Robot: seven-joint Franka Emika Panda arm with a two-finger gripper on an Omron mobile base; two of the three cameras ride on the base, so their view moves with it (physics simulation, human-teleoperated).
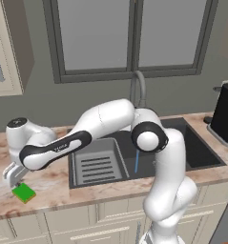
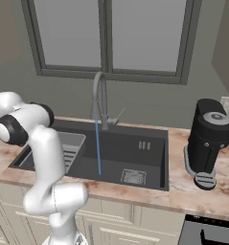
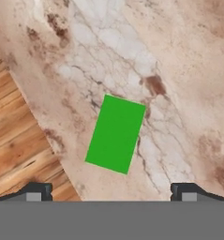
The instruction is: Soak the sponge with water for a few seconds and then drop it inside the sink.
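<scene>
The green sponge lies flat on the marble counter near its front edge, left of the sink. My gripper hangs open just above the sponge, touching nothing. In the hand view the sponge sits centred between and beyond the two spread fingertips. A thin blue stream of water runs from the curved faucet down into the dark sink. The same water shows beside my arm in the left base view.
A lighter grey ribbed rack insert fills the sink's left part. A black coffee machine stands on the counter right of the sink. The counter's front edge runs close to the sponge, with wooden floor below.
</scene>
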